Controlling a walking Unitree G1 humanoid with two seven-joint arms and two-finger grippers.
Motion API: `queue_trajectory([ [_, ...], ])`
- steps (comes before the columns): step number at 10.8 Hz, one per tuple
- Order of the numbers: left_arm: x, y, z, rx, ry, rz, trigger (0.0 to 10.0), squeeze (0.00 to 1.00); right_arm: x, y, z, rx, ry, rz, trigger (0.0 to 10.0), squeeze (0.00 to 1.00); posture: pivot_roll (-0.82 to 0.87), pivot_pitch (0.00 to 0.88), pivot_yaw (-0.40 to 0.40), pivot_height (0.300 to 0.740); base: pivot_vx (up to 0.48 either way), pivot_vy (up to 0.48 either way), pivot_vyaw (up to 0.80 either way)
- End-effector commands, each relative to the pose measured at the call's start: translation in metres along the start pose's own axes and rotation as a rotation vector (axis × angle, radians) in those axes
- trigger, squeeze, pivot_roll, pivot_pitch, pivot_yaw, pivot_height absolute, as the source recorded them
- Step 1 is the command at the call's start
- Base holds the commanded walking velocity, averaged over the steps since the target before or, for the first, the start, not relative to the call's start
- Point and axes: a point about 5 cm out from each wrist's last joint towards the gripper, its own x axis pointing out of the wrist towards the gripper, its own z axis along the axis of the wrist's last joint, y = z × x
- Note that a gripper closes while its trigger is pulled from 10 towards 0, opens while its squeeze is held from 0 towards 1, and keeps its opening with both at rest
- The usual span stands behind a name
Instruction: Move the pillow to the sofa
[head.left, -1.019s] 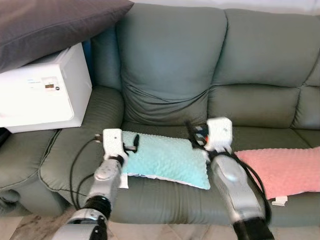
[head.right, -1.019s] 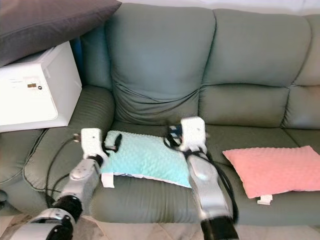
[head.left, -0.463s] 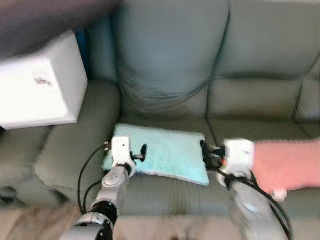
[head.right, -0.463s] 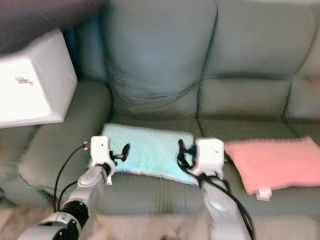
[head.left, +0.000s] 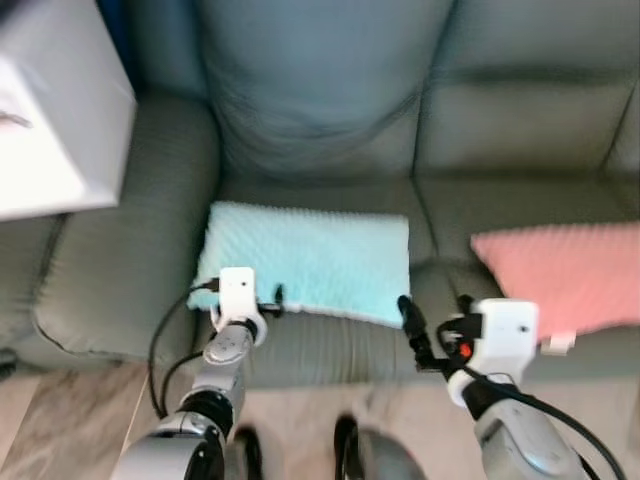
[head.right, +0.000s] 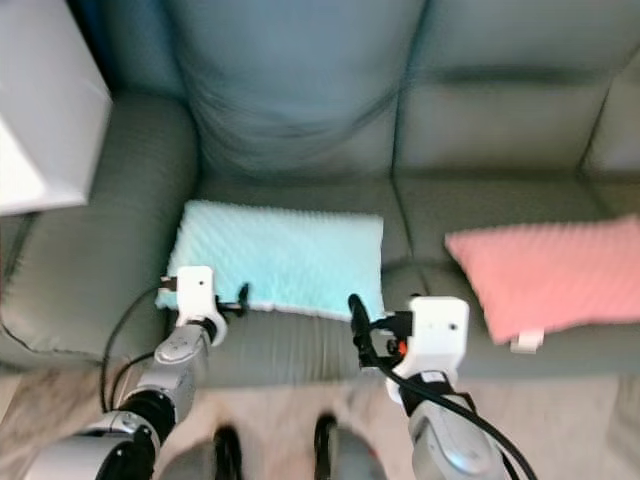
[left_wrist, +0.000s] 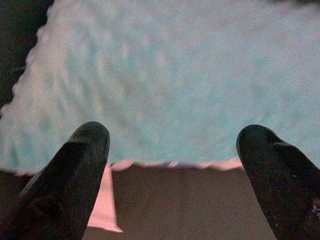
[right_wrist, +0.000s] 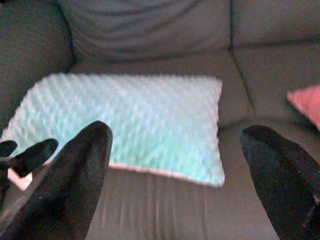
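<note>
Left eye view: the mint dimpled pillow (head.left: 305, 262) lies flat on the seat of the grey-green sofa (head.left: 330, 110), its near long edge just short of the seat's front lip. The left gripper (head.left: 277, 298) hangs at the pillow's near left corner, fingers spread wide and holding nothing. The right gripper (head.left: 432, 322) hangs off the pillow's near right corner, in front of the seat, fingers wide apart and empty. Bare seat lies behind the pillow up to the backrest. To the pillow's right, apart from it, lies a pink pillow (head.left: 565, 275). Left of the pillow, past the armrest, stands a white box (head.left: 55, 130). Below the seat front is pale tiled floor (head.left: 60, 420).
</note>
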Motion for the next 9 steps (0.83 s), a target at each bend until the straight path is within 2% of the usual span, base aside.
queue_trajectory([
  [1,-0.003,-0.001,-0.008,0.038,0.029,0.019,10.0,0.00,-0.008,0.005,0.003,0.016,0.013,0.008,10.0,0.00,-0.42,0.478,-0.025,0.740,0.000,0.000,0.00],
  [2,-0.006,0.015,-0.019,0.080,0.072,0.138,10.0,0.00,-0.009,0.007,0.005,0.025,0.014,0.016,10.0,0.00,-0.42,0.493,-0.021,0.740,0.000,0.000,0.00],
  [5,-0.011,0.053,-0.024,0.031,0.114,0.358,10.0,0.00,-0.011,0.012,0.010,0.040,0.008,0.021,10.0,0.00,-0.43,0.507,-0.031,0.740,0.000,0.000,0.00],
  [6,-0.012,0.058,-0.024,-0.014,0.128,0.395,10.0,0.00,-0.011,0.012,0.011,0.042,0.011,0.023,10.0,0.00,-0.43,0.509,-0.031,0.740,0.000,0.000,0.00],
  [7,-0.009,0.056,-0.018,-0.020,0.122,0.412,10.0,0.00,-0.011,0.014,0.013,0.046,0.016,0.023,10.0,0.00,-0.43,0.518,-0.028,0.740,0.000,0.000,0.00],
  [9,0.001,0.042,0.001,-0.108,0.069,0.347,10.0,0.00,-0.010,0.016,0.016,0.054,-0.001,0.021,10.0,0.00,-0.43,0.516,-0.022,0.740,0.000,0.000,0.00],
])
